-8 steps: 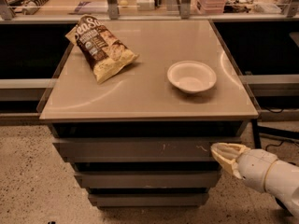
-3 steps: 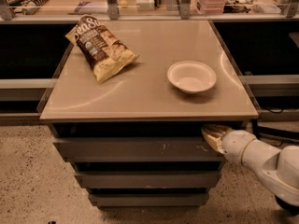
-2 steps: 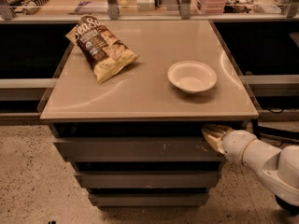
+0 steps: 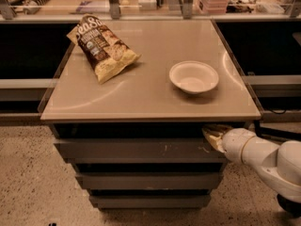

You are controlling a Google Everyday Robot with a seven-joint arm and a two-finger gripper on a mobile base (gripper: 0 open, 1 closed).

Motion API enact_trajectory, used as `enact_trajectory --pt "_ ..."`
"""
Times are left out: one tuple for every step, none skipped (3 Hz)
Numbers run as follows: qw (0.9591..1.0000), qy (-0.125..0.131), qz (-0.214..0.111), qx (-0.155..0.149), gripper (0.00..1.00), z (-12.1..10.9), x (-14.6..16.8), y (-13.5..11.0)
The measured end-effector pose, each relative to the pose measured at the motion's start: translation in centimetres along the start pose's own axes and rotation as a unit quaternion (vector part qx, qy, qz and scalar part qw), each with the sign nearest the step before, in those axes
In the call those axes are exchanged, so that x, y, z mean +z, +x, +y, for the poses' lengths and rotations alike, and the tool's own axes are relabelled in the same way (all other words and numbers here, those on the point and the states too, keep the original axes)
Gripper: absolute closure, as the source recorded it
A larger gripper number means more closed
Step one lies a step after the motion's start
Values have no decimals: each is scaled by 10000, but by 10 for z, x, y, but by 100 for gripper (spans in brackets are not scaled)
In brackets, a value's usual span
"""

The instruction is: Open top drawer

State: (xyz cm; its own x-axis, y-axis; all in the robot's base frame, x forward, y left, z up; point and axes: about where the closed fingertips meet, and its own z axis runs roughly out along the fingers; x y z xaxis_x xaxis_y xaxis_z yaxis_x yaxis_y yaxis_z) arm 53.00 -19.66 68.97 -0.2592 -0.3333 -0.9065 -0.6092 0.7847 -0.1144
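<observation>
The top drawer point(image 4: 136, 149) is the widest of three grey flat fronts under the beige tabletop, with pale scratch marks near its middle and right. A dark gap runs above its front edge. My gripper point(image 4: 211, 134) comes in from the right on a white arm point(image 4: 263, 157). Its pale tip sits at the drawer's upper right corner, in the dark gap just under the tabletop's edge and touching the drawer's top edge. The two narrower drawers point(image 4: 148, 180) stack below.
A snack bag point(image 4: 103, 46) lies at the back left of the tabletop point(image 4: 141, 98) and a white bowl point(image 4: 194, 77) at the right. Dark shelves flank the unit on both sides. A speckled floor point(image 4: 33, 173) lies in front.
The gripper moved in and left from beside the drawer front to its upper right corner under the tabletop. It has held still for the last second. The drawer looks unchanged.
</observation>
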Motion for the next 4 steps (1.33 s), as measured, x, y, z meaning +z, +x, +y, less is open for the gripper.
enact_trajectory --pt "9997 -19 212 -100 100 5 -2 3" --pt "9997 -19 213 -101 100 5 -3 1" --pt "9981 -93 600 -135 100 11 -4 12" --pt "9971 -145 729 -159 100 15 -7 11"
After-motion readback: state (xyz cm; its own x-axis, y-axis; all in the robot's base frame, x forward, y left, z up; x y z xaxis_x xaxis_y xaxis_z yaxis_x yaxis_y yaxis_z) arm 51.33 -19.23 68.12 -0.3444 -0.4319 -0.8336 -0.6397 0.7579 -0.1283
